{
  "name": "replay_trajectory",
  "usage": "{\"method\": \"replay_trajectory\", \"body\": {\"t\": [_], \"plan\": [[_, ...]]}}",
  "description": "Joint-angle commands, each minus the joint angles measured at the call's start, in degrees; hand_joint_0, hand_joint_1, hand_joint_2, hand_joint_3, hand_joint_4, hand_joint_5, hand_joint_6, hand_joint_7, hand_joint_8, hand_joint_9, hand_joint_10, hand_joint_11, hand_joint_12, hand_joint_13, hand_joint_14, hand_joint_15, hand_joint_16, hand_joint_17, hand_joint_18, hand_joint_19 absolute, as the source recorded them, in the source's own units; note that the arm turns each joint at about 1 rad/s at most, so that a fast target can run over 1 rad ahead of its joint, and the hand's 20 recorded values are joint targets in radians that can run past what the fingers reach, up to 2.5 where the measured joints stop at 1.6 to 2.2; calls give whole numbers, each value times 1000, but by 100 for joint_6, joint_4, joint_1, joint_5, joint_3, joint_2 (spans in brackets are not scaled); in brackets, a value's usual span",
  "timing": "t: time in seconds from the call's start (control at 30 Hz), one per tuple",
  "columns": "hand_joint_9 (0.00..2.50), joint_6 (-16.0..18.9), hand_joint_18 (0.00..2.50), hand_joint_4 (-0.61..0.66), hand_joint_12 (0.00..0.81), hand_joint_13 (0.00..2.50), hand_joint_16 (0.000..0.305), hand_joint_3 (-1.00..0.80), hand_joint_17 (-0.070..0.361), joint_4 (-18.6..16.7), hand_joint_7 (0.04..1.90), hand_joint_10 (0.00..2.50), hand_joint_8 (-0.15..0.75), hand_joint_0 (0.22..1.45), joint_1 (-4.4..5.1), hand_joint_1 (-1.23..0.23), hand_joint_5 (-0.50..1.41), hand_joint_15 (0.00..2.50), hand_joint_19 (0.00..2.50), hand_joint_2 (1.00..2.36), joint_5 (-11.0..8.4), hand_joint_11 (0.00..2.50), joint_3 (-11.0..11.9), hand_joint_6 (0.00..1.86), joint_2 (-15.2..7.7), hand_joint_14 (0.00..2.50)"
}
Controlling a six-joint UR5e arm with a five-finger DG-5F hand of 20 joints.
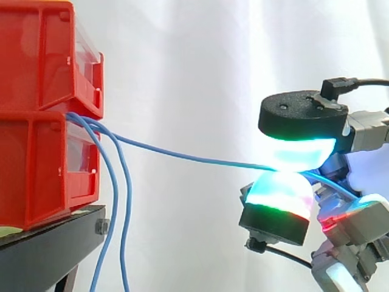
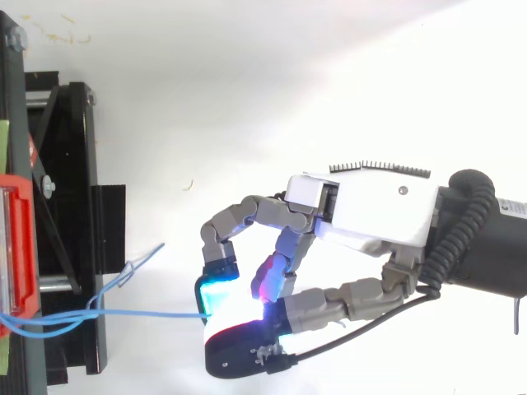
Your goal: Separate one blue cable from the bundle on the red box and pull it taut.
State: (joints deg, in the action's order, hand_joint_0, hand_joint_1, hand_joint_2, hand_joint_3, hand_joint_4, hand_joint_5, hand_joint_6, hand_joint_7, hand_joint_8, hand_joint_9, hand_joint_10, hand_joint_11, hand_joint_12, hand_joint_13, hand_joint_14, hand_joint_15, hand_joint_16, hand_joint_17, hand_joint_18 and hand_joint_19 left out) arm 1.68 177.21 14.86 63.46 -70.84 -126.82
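We note bins [image 1: 36,67] red, plain. Stand [image 1: 42,252] black. Curtain [image 1: 182,67] white, unpatterned. Blue cable [image 1: 182,156] light blue; hanging strands [image 1: 125,231] same blue. Hand [image 2: 370,218] has white shell, grey links. Fingertips [image 1: 282,190] glow cyan-white, with green rim and red-magenta tinge. Patch [image 1: 9,231] under bins seems yellow-green to us.

White curtain [image 1: 194,73] in soft folds across the back; black stand [image 1: 48,243] at lower left, silver bolt [image 1: 102,227] on its front face; yellow-green patch [image 1: 9,232] on its top; from above, black framing along the left edge.
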Motion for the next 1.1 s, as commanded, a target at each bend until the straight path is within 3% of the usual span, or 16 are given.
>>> {"method": "replay_trajectory", "body": {"t": [0.0,1.07], "plan": [[1415,-27,1058,-76,488,1147,57,31,129,24,1359,15,401,517,0,-821,-54,607,390,1324,-9,964,0,881,-1,16],[1422,-54,1051,-76,489,1158,58,17,131,15,1349,15,403,515,0,-819,-53,615,392,1345,0,964,0,880,8,17]]}}
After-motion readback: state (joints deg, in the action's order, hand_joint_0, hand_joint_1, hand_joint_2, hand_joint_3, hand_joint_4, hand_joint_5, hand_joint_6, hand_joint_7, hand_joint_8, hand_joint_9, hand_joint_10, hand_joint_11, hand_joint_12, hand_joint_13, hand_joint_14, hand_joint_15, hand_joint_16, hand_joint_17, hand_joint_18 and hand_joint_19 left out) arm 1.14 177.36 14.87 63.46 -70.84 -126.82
